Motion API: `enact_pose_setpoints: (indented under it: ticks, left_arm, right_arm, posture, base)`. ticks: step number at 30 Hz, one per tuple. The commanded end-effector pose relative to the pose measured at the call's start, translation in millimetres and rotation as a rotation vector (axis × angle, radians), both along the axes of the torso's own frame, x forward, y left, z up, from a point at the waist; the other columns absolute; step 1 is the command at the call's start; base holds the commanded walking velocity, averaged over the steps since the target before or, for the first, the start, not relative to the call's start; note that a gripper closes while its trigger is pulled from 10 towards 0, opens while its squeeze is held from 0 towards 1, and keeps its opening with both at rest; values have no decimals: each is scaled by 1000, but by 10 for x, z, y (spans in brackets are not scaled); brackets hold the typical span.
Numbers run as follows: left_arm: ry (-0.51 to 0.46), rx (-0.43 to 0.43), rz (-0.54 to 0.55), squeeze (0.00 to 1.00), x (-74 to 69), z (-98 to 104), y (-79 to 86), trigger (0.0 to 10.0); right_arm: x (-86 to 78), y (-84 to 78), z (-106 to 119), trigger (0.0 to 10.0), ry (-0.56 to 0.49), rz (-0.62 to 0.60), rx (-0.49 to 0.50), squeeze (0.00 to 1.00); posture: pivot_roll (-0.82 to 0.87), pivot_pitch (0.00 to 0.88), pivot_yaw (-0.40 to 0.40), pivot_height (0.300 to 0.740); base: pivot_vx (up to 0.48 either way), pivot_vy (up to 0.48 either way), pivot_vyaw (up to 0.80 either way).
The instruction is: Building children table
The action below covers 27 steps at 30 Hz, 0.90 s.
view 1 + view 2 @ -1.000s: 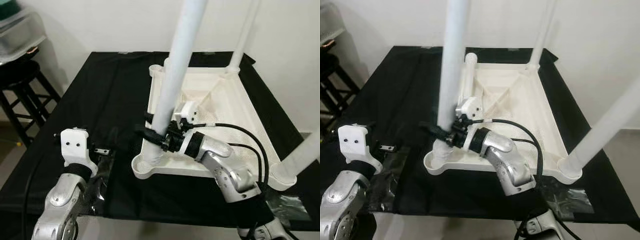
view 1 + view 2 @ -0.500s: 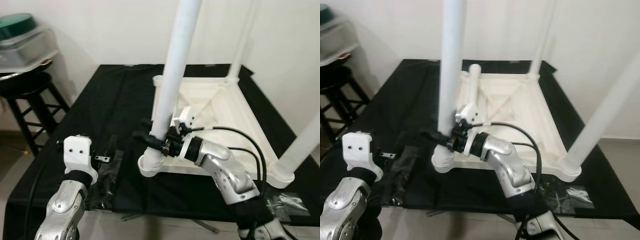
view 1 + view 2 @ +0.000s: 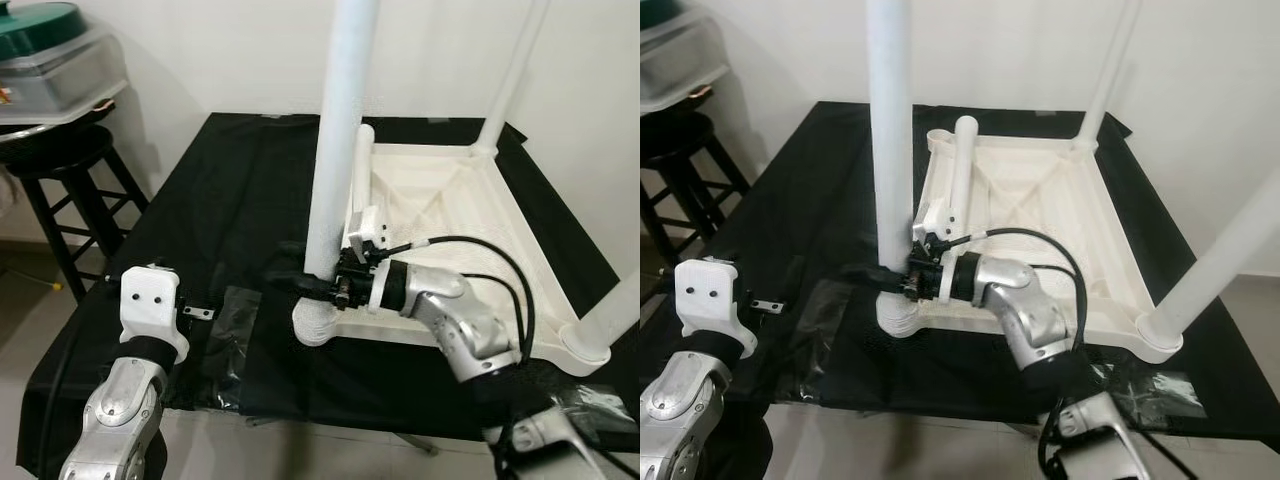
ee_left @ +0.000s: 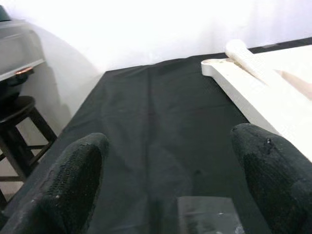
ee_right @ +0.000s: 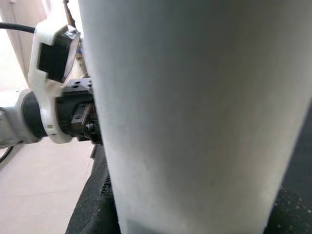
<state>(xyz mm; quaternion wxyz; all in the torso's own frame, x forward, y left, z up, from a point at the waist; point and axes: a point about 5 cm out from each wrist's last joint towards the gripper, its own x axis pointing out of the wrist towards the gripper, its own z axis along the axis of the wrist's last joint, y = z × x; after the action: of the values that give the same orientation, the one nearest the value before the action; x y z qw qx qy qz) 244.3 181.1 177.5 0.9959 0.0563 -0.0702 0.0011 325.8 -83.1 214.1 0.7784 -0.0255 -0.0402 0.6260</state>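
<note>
The white children's table top (image 3: 440, 200) lies upside down on a black cloth. My right gripper (image 3: 315, 285) is shut on the near-left white leg (image 3: 335, 130) just above its base, which is held clear of the corner socket (image 3: 318, 325); the leg stands upright. Up close, that leg (image 5: 195, 112) shows as a broad white surface. Two more legs stand at the far right corner (image 3: 510, 80) and the near right corner (image 3: 615, 310). Another leg (image 3: 361, 165) lies along the top's left edge. My left gripper (image 4: 175, 180) hovers open over the cloth, left of the table top, holding nothing.
A black stool (image 3: 60, 170) stands at the left, bearing a clear box with a green lid (image 3: 50, 60). Clear plastic bags lie on the cloth near the front (image 3: 225, 330) and at the right (image 3: 590, 400). A white wall backs the scene.
The held leg has gone from leaning to upright, with my right gripper still on it. The whole view has shifted as the camera moved. My left arm keeps its pose.
</note>
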Motion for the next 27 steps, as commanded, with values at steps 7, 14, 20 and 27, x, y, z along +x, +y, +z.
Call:
enact_pose_setpoints:
  ticks: [7, 14, 20, 27]
  left_arm:
    - [-30, 77, 34, 0, -171, 115, 55, 10000]
    - [-40, 91, 26, 0, -360, 176, 19, 10000]
    - [-41, 82, 47, 0, -535, 231, 28, 10000]
    - [-38, 63, 73, 0, -670, 245, 31, 10000]
  right_arm:
    - [126, -38, 343, 10000, -27, 232, -33, 0]
    - [71, 76, 477, 10000, -9, 441, -10, 0]
    - [140, 203, 465, 10000, -58, 496, -78, 0]
    - [148, 249, 505, 10000, -122, 554, -212, 0]
  posture:
    - [26, 298, -17, 740]
    - [75, 372, -27, 740]
    - [104, 397, -41, 740]
    - [115, 404, -67, 740]
  base:
    - [0, 0, 0]
    - [0, 0, 0]
    - [0, 0, 0]
    - [0, 0, 0]
